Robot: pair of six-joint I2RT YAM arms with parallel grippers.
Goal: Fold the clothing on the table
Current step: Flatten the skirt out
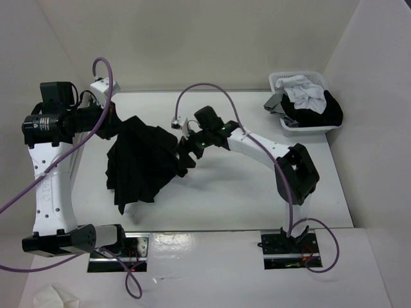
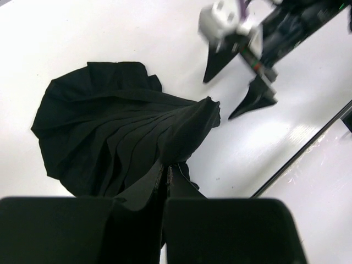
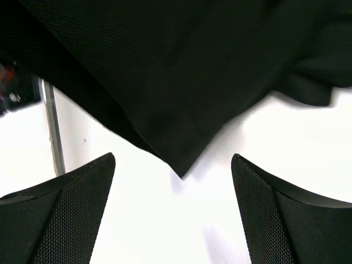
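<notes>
The clothing (image 1: 144, 163), a black pleated skirt, is lifted at its upper left and fans down onto the white table (image 1: 244, 192). My left gripper (image 1: 119, 122) is shut on a bunch of its fabric. In the left wrist view the skirt (image 2: 110, 126) hangs in pleats from the shut fingertips (image 2: 165, 173). My right gripper (image 1: 182, 157) is open at the skirt's right edge. In the right wrist view a corner of the skirt (image 3: 165, 71) points down between the spread fingers (image 3: 82, 203), just beyond their tips and untouched. The open right gripper (image 2: 217, 99) also shows in the left wrist view.
A white basket (image 1: 295, 76) with white, grey and black garments stands at the far right corner. White walls enclose the table on three sides. A metal rail (image 2: 308, 143) runs along the table's near edge, by the arm bases.
</notes>
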